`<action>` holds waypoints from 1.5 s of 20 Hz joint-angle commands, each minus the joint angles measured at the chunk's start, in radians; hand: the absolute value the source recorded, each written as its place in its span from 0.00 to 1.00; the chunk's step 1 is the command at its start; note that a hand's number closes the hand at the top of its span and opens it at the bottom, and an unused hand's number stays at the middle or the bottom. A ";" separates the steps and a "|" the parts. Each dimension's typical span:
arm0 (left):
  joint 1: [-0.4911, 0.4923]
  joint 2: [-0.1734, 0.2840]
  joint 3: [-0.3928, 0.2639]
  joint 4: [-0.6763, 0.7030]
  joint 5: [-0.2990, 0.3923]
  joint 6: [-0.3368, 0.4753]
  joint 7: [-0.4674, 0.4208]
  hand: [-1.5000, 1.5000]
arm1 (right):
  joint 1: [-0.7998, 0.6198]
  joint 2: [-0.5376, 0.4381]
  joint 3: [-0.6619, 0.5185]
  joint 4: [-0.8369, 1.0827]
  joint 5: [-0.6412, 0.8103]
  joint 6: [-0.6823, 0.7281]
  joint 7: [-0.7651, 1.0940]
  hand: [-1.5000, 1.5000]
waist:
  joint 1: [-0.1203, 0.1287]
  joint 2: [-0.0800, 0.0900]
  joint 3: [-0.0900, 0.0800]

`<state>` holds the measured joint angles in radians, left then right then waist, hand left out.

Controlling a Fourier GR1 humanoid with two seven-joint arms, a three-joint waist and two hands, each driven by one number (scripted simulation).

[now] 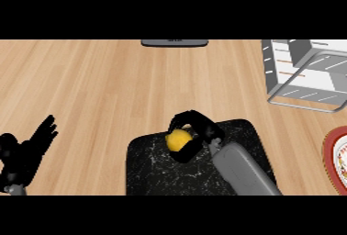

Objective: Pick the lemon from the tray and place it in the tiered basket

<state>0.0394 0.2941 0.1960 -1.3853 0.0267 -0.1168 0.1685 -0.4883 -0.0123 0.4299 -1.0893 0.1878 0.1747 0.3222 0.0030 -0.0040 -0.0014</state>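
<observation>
the lemon (178, 139) sits on the dark speckled tray (152, 170), with the right hand (196, 131) curled round it. it is likely light, firm, smooth-skinned and apt to roll, so gripping across its middle suits. the tiered basket (305, 75) stands well apart on the wooden counter (102, 82). the left hand (27, 151) rests open at the left edge.

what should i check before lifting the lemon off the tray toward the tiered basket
1. Right hand curled round the lemon: ok.
2. Lemon clear of the tray: cannot tell, it shows over the tray's dark top.
3. Underside of the grip: cannot tell, fingers hide it.
4. Tiered basket in view at the far right, its shelves showing nothing on them: ok.
5. Counter between tray and basket free of obstacles: ok.
6. Left hand resting open at the left edge, out of the path: ok.
</observation>
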 commanded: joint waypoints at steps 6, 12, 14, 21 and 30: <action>0.010 -0.019 -0.003 0.033 -0.039 0.020 -0.037 0.50 | 0.001 -0.021 0.010 -0.154 0.220 -0.200 0.228 1.00 | -0.014 -0.003 -0.001; 0.037 -0.003 0.010 0.010 -0.015 -0.005 -0.007 0.50 | -0.182 -0.085 0.128 -0.185 0.602 -0.303 0.575 1.00 | -0.016 -0.025 -0.004; 0.049 0.009 0.033 0.013 0.004 -0.019 -0.031 0.50 | -0.208 -0.068 0.128 -0.248 0.680 -0.326 0.699 1.00 | -0.021 -0.020 -0.002; 0.028 -0.013 0.013 -0.032 -0.006 0.003 0.009 0.50 | -0.291 -0.099 0.108 -0.525 0.878 -0.152 0.942 1.00 | -0.023 -0.010 0.001; -0.032 0.004 0.038 0.085 -0.017 -0.020 -0.067 0.50 | -0.332 -0.146 -0.148 -0.606 0.867 -0.088 0.805 1.00 | -0.007 0.002 0.001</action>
<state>0.0419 0.2841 0.2182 -1.3466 0.0039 -0.1214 0.1215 -0.7781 -0.1388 0.3770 -1.6576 1.0593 0.0129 1.0718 -0.0071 -0.0046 -0.0007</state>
